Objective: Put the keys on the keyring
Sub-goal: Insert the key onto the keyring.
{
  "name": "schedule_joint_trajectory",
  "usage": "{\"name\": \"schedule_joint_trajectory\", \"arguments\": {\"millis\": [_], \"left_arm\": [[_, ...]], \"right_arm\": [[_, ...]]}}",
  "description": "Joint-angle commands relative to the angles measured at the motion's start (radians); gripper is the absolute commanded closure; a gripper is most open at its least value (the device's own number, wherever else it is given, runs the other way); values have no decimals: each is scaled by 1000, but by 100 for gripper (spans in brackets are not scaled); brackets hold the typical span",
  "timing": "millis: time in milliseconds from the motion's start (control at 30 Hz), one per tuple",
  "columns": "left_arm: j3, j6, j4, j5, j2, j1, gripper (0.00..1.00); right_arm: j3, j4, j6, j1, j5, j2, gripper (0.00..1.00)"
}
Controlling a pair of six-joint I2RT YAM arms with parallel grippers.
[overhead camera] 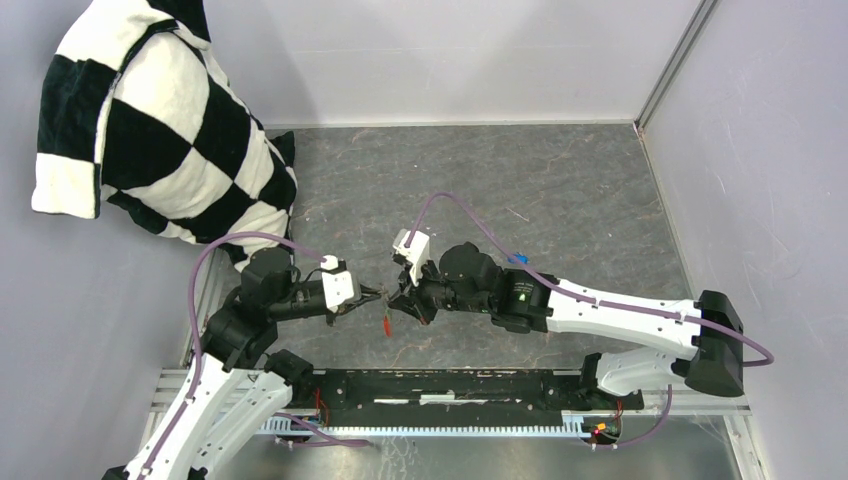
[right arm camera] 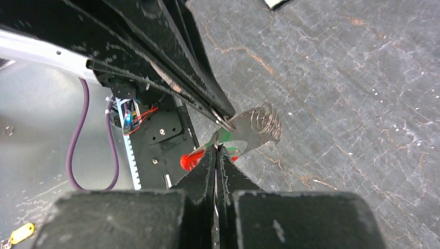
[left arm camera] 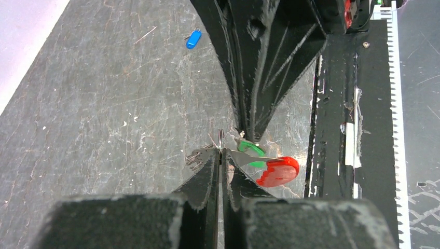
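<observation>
My two grippers meet tip to tip well above the grey table. The left gripper is shut on the keyring, a thin metal ring. From it hang a grey coil strap and a red tag. The right gripper is shut on the green key, whose head sits right at the ring. Whether its blade is through the ring I cannot tell. The blue key lies on the table beside the right arm.
A black-and-white checkered pillow leans in the far left corner. A black mounting bar with a toothed metal rail runs along the near edge, directly below the grippers. Grey walls close in the table at the back and the right.
</observation>
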Motion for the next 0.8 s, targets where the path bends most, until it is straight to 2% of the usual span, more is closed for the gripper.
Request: {"name": "schedule_joint_trajectory", "arguments": {"millis": [0, 467, 767], "left_arm": [[-10, -16, 47, -8, -18, 0, 98], [-15, -6, 47, -12, -36, 0, 98], [-13, 10, 37, -11, -34, 0, 98]], "right_arm": [[76, 27, 18, 11, 63, -12, 100], [92, 57, 17, 28, 64, -11, 100], [106, 29, 2, 28, 126, -29, 100]]}}
